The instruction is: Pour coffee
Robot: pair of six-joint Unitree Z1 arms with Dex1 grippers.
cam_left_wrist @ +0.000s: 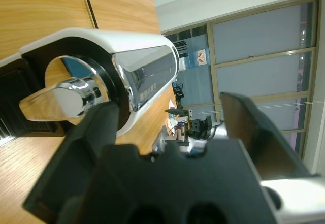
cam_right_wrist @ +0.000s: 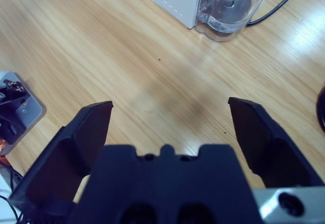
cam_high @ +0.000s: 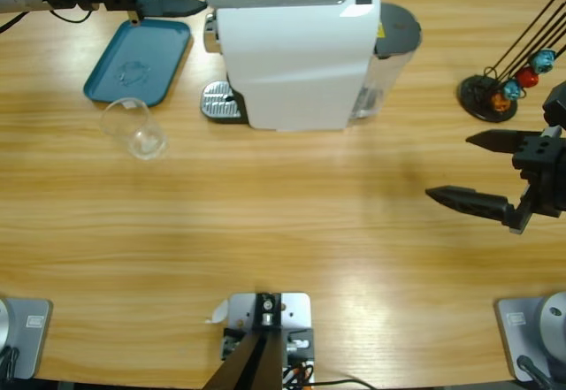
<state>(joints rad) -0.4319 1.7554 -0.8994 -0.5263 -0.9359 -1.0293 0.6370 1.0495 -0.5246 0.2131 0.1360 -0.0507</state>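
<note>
A white coffee machine (cam_high: pixel 296 54) stands at the back middle of the table, its metal drip grate (cam_high: pixel 217 101) facing left. An empty clear glass cup (cam_high: pixel 134 129) rests on the wood to the left of the grate, apart from it. My left gripper (cam_high: pixel 188 5) reaches in from the top left corner and is open at the machine's upper front end. In the left wrist view the machine's chrome lever (cam_left_wrist: pixel 63 97) sits just beyond the left jaw of that gripper (cam_left_wrist: pixel 167 102). My right gripper (cam_high: pixel 478 171) (cam_right_wrist: pixel 170 107) hangs open over bare wood at the right edge.
A blue tray (cam_high: pixel 137 58) lies at the back left, behind the cup. The machine's water tank (cam_high: pixel 393 36) (cam_right_wrist: pixel 228 5) is on its right side, with a black cable beside it. A black capsule stand (cam_high: pixel 491 94) with coloured capsules sits at the back right.
</note>
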